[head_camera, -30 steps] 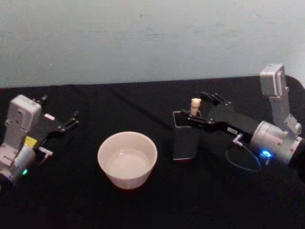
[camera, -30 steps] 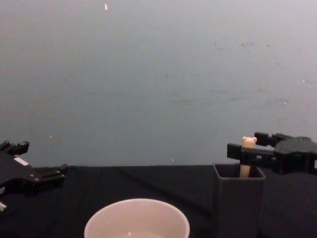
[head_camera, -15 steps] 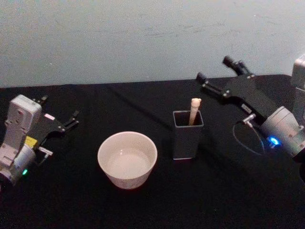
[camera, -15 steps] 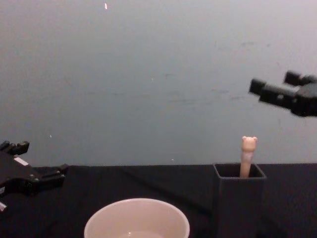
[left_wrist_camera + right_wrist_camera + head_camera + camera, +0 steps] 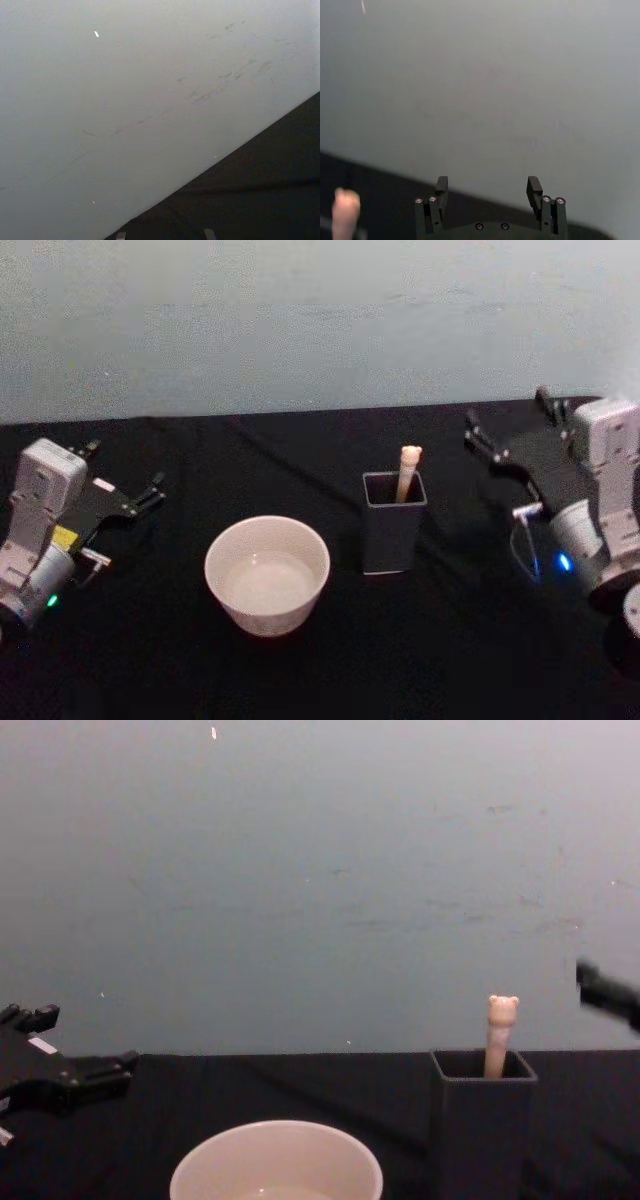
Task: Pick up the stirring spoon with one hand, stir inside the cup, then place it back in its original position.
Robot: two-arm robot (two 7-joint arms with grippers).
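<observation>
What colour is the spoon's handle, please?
Pale beige, topped with a small bear head; the spoon shows best in the chest view.

The stirring spoon [image 5: 408, 472] is stood in the holder [image 5: 392, 530], which is set on the table [image 5: 440, 650] just right of the cup [image 5: 267, 574], with the left gripper [image 5: 122, 490] and the right gripper [image 5: 515, 435] positioned well apart at either side.

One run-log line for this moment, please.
spoon: standing in holder | cup: beside holder | right claw: open, clear | left claw: parked
</observation>
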